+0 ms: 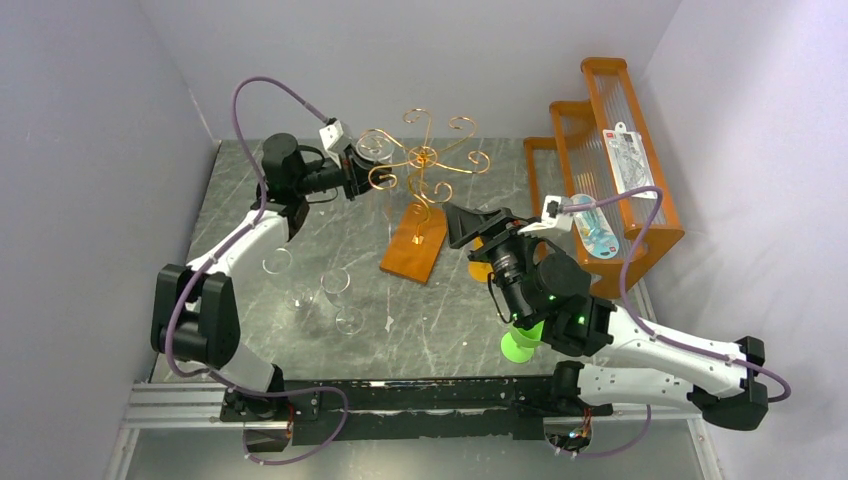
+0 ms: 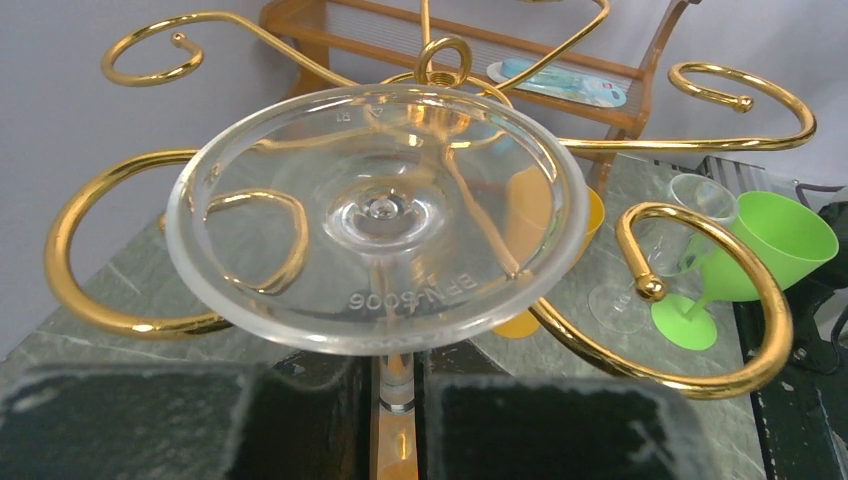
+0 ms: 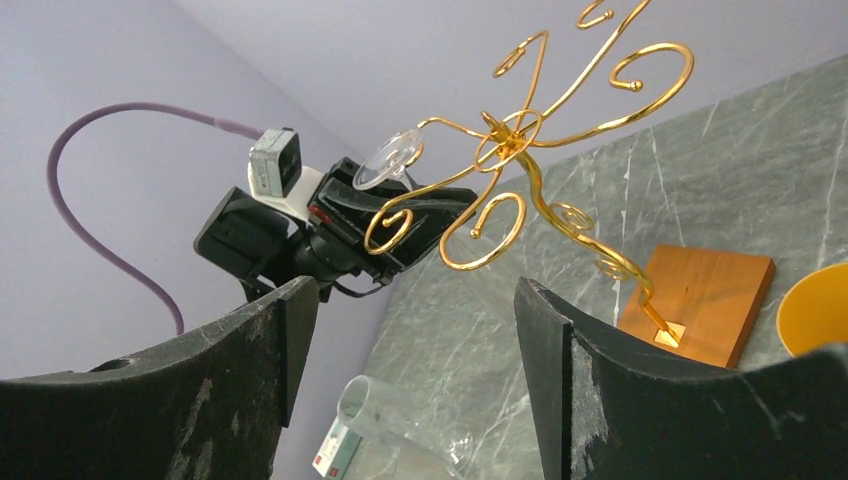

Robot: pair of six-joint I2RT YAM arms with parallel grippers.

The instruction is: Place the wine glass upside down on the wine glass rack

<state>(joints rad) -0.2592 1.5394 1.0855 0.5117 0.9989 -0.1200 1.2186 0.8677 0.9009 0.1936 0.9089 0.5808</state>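
The wine glass (image 2: 380,215) is foot-up among the gold scrolls of the wine glass rack (image 1: 415,250); its foot bears an embossed code starting BPN, the rest unclear. The left fingers (image 2: 150,425) pinch its stem; the right fingers (image 3: 230,380) gape wide, holding nothing. One green goblet (image 2: 775,240) and one orange cup (image 3: 815,310) stand on the tabletop (image 1: 450,320).

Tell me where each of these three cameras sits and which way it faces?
Top external: above and behind the arms, looking down on the table; both arms show, bases at bottom.
Left wrist: on the left arm, looking along its fingers at the wine glass they grip, foot toward the lens.
Right wrist: on the right arm, looking across between its open fingers toward the left gripper.
Shared: all three show the wine glass rack.
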